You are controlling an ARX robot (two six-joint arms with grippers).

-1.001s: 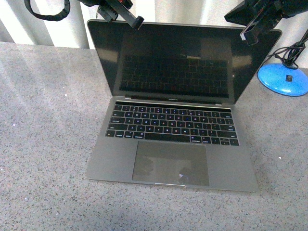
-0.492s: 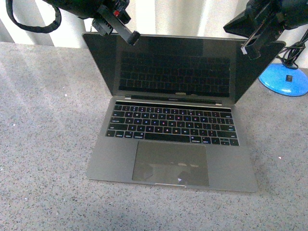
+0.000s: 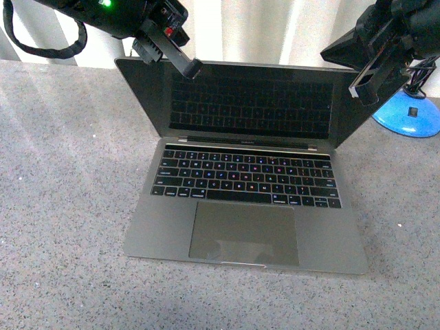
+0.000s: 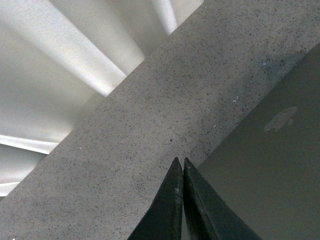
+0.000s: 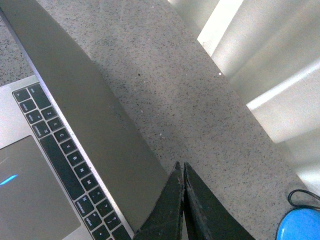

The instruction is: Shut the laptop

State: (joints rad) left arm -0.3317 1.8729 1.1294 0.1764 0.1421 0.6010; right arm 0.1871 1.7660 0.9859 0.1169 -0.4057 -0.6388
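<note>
The space-grey laptop sits open on the speckled grey table, black keyboard and trackpad toward me, dark screen tilted forward. My left gripper is shut, its tips at the lid's top edge near the left corner. My right gripper is shut at the lid's top right corner. In the left wrist view the shut gripper lies at the edge of the lid's grey back, where the apple logo shows. In the right wrist view the shut gripper is beside the lid's back, above the keyboard.
A blue round base with black cables stands at the back right, also seen in the right wrist view. White pleated curtain hangs behind the table's far edge. Grey table surface spreads to the left and front.
Both grippers have come down and forward with the lid's top edge. The screen has tilted further toward the keyboard.
</note>
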